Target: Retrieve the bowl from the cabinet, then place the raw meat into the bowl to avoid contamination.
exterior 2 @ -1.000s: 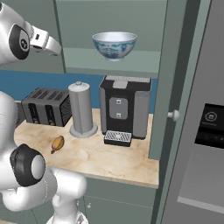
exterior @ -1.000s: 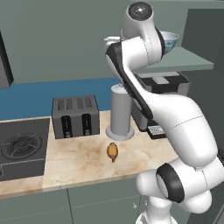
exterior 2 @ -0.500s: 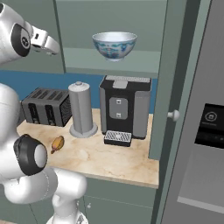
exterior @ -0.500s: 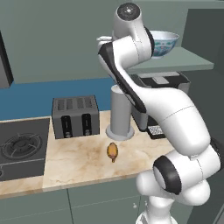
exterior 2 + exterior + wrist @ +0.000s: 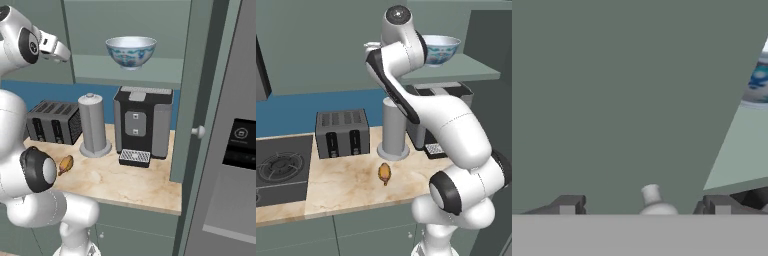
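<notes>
- One round, deep, glossy pale blue-white bowl (image 5: 130, 51) with a blue pattern stands upright on the inner shelf of the open grey-green wall cabinet (image 5: 130, 70); nothing can be seen inside it from these angles.
- Its rim and patterned side also show past the arm in the left base view (image 5: 442, 49), and at the far right edge of the hand view (image 5: 759, 80).
- At upper left in the right base view, the pincer (image 5: 60, 49) is at about the bowl's height, well apart from it to one side.
- Seen from the hand, the two dark fingertips (image 5: 567, 205) stand spread wide, with nothing between them but a small pale round knob (image 5: 652, 196) on a flat grey-green door.
- Down on the beige marbled tabletop (image 5: 351, 182), the small orange-brown oval lump of raw meat (image 5: 385, 172) lies far below the pincer.
- It rests bare on the tabletop, just in front of a tall grey cylinder canister (image 5: 393, 130), near a dark slotted toaster (image 5: 342, 132).
- Beneath the bowl's shelf stands a black and grey coffee machine (image 5: 143, 122).
</notes>
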Available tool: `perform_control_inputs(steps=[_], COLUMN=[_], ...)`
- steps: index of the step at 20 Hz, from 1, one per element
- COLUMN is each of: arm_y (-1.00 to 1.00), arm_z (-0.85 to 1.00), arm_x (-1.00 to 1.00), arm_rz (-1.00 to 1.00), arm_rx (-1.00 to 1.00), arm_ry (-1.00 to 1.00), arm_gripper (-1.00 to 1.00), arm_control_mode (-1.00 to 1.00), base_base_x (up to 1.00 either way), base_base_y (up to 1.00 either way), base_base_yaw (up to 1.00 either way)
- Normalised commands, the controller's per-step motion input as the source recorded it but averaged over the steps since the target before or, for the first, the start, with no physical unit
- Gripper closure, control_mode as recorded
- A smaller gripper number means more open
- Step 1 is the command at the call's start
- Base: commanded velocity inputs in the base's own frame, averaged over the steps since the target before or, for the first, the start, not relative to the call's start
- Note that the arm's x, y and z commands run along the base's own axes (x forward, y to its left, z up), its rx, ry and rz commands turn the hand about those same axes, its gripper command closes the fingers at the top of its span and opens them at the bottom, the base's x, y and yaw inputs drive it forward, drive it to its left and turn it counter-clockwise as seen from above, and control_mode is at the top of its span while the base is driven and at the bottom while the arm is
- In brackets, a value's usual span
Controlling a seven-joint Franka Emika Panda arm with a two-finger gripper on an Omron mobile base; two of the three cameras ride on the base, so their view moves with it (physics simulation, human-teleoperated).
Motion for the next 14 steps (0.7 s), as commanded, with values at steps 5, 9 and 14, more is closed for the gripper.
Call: perform_control_inputs(steps=[5, 9, 14], arm_y=[0.0, 0.0, 0.0], arm_z=[-0.13, -0.19, -0.06], arm_x=[0.13, 0.0, 0.0], arm_rz=[0.0, 0.0, 0.0], arm_rx=[0.0, 0.0, 0.0], arm_ry=[0.0, 0.0, 0.0], arm_gripper=[-1.0, -1.0, -1.0], arm_control_mode=[-1.0, -1.0, -1.0], base_base_x=[0.0, 0.0, 0.0], base_base_y=[0.0, 0.0, 0.0], base_base_yaw=[0.0, 0.0, 0.0])
